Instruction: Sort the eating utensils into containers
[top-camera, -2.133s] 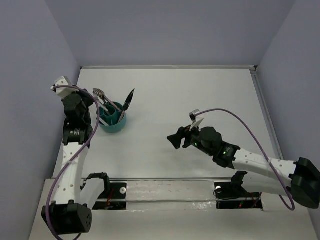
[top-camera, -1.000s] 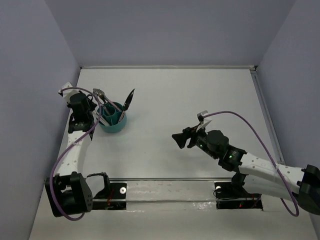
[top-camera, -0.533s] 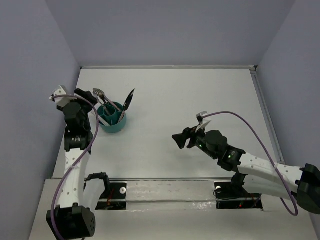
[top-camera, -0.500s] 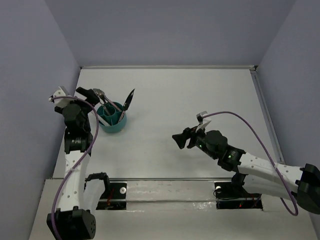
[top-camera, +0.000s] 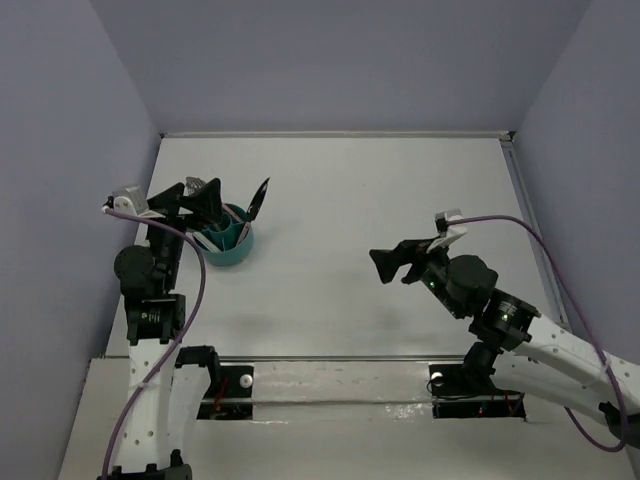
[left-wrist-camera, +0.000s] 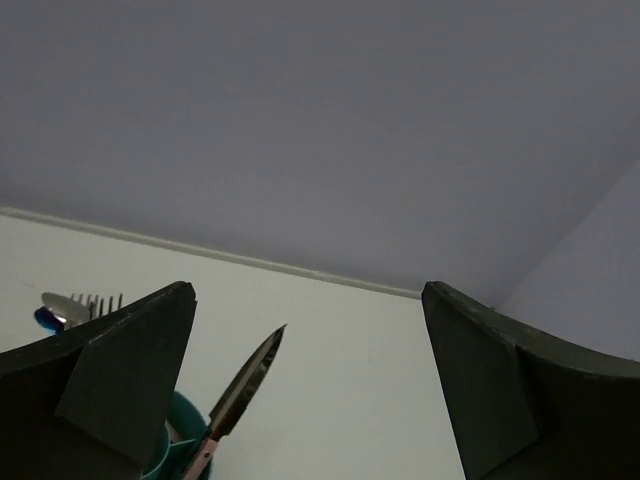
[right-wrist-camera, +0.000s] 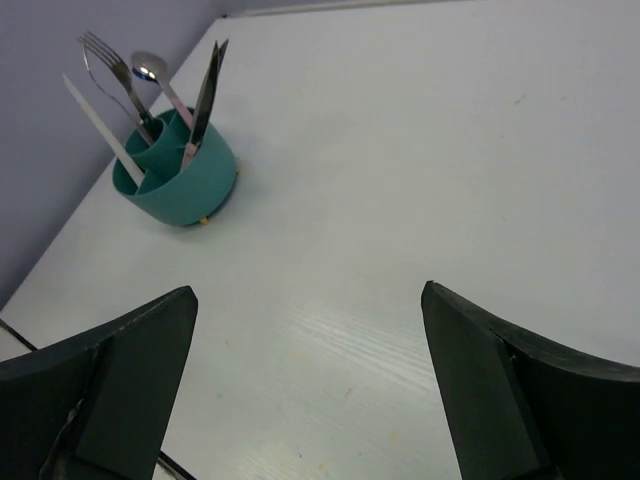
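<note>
The teal cup (right-wrist-camera: 185, 175) with inner dividers stands at the table's left and holds the eating utensils upright. A fork (right-wrist-camera: 105, 60), a silver spoon (right-wrist-camera: 150, 68), a dark-bladed knife (right-wrist-camera: 205, 100) and a white-handled piece (right-wrist-camera: 100, 125) stick out of it. In the top view my left gripper (top-camera: 190, 197) hangs open over the left side of the cup (top-camera: 228, 245), covering most of the utensils; only the knife (top-camera: 260, 197) shows clearly. Its wrist view shows the knife blade (left-wrist-camera: 245, 385) between the wide-open fingers (left-wrist-camera: 120, 370), untouched. My right gripper (top-camera: 393, 268) is open and empty, far right of the cup.
Bare white tabletop (top-camera: 400, 190) spreads between the cup and the right arm. Purple-grey walls close in the left, back and right sides. A metal rail (top-camera: 340, 362) with the arm bases runs along the near edge.
My left gripper has opened and risen and moved right, over the utensils in the cup. The right arm has drawn back to the right and its jaws have widened a little.
</note>
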